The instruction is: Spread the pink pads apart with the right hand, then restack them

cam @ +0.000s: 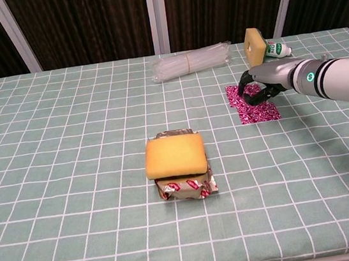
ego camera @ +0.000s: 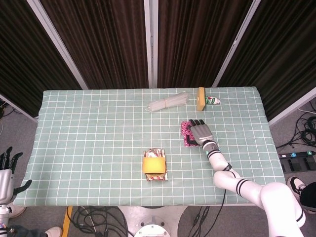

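Observation:
The pink patterned pads lie in one flat stack right of the table's middle. My right hand is over the stack's far right part, palm down. Its fingers arch down with the tips on or just above the top pad; contact is hard to judge. It grips nothing. The part of the stack under the hand is hidden in the head view. My left hand hangs off the table's near left corner, fingers apart and empty, seen only in the head view.
A yellow sponge lies on a foil packet near the table's middle front. At the back are a bundle of clear tubes, an upright yellow block and a small bottle.

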Available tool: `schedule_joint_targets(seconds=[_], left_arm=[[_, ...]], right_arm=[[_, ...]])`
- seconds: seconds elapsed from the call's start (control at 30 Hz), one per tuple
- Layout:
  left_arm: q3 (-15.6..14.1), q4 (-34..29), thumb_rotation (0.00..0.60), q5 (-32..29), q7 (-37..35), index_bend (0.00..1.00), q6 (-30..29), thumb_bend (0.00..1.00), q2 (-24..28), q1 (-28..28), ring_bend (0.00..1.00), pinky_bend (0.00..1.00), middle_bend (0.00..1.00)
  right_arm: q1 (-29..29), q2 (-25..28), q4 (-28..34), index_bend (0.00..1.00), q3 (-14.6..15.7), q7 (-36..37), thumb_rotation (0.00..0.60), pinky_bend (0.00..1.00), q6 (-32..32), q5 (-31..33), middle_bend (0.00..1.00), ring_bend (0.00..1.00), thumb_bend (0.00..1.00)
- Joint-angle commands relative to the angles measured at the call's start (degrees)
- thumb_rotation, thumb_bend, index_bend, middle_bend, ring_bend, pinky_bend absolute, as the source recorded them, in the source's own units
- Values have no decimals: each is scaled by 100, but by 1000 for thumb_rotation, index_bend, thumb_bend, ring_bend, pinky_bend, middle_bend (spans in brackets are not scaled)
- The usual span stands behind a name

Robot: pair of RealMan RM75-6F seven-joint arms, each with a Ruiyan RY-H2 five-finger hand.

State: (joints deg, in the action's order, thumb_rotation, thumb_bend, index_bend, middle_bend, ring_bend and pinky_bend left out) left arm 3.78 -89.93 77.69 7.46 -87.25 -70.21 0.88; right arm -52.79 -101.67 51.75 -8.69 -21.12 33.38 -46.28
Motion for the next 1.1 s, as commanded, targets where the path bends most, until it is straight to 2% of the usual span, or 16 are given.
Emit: schedule_joint_targets(seconds=[0.03, 0.57, 1.1], left_arm=[[0, 7, 600, 11, 3, 219, 19, 205, -5, -16, 92, 127, 88], [-2, 43, 600, 3, -49, 219, -14, 204, -21, 24, 92, 127, 88], [12, 118, 600, 33, -89, 219, 6, 204, -64, 3, 92, 127, 88]], right_arm=[[24, 39, 61, 227, -1, 38, 217, 0, 24, -60, 12, 0, 571], [58, -42, -97, 229, 76, -55, 216, 0, -61, -18, 12, 0, 570], [485, 535, 280, 229, 356, -329, 215, 0, 165, 217, 12, 0, 571]])
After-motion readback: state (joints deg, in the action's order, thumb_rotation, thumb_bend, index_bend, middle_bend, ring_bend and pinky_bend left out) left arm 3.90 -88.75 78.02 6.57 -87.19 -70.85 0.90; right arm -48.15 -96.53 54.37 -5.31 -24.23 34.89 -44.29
